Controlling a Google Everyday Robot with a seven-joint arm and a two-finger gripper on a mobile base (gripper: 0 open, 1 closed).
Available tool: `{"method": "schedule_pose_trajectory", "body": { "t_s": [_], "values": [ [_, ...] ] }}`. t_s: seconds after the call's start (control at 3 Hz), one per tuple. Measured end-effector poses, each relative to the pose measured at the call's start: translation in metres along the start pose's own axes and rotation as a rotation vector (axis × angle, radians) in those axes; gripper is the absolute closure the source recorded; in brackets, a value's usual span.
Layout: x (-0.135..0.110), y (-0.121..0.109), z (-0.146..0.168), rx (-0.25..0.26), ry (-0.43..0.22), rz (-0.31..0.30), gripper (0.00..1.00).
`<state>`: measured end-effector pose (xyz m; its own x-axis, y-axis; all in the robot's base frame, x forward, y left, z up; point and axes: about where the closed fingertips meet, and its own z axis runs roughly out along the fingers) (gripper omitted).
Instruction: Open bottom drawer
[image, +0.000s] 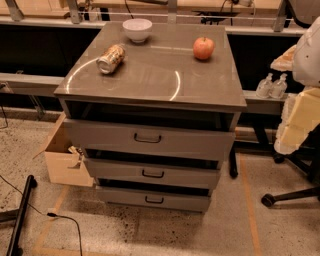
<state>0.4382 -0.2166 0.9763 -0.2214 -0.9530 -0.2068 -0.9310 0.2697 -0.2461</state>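
The grey cabinet (150, 75) has three drawers stacked in its front. The bottom drawer (180, 201) is the lowest and shallowest front, with a small dark bar handle (154, 199). It stands slightly proud of the cabinet, with a dark gap above it. The middle drawer (190, 176) and the tall top drawer (190, 141) above it also stand slightly out. My open right gripper is in view at the right edge. A white rounded shape (307, 55) at the right edge may be part of my arm.
On the cabinet top are a white bowl (137, 29), a can on its side (111, 58) and a red apple (203, 48). An open cardboard box (62, 160) stands at the left. A chair base (287, 192) is at the right. A cable (65, 220) crosses the floor.
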Motion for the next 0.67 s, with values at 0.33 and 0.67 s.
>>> {"method": "schedule_pose_trajectory", "body": {
  "t_s": [0.33,0.67],
  "values": [
    [0.000,0.000,0.000,0.000,0.000,0.000,0.00],
    [0.000,0.007,0.026,-0.016,-0.034,0.005,0.00]
  ]
}}
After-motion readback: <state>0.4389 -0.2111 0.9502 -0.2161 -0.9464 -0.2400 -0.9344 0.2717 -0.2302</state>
